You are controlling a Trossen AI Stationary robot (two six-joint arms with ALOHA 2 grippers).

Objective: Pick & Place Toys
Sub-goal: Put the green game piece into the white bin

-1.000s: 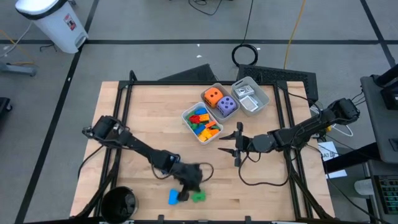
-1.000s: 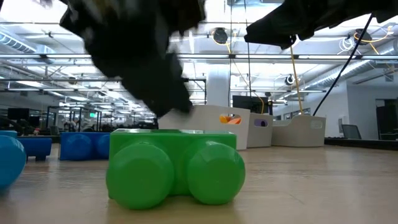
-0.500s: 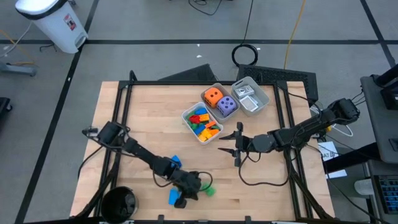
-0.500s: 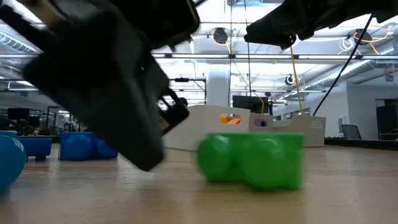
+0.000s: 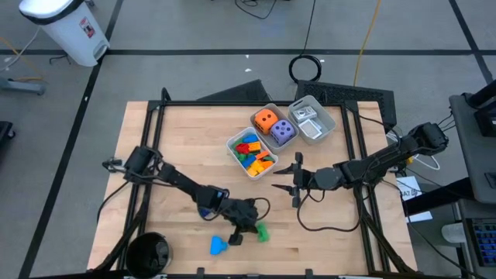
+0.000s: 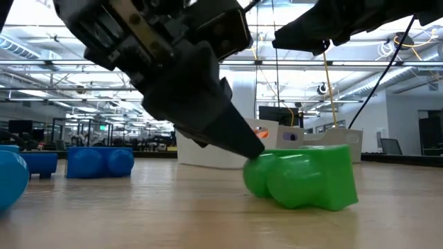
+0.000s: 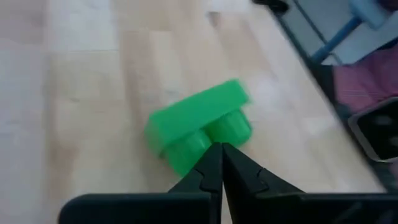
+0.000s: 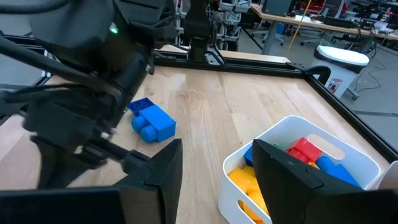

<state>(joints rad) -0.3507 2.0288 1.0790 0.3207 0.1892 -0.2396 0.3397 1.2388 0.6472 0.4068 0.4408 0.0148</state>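
Against green brick (image 7: 198,127), left gripper (image 7: 221,149) (closed)

Near the table's (image 5: 178,139) front edge, the left gripper (image 5: 249,227) sits low with its closed fingertips touching one brick (image 5: 262,232); another brick (image 5: 218,246) lies just to its left. Behind, at the table's middle, a tray (image 5: 235,144) holds many bricks, two dice (image 5: 265,120) beside it. The right gripper (image 5: 291,178) hovers open near that tray.

overhead, table-level, 2 wrist close-ups
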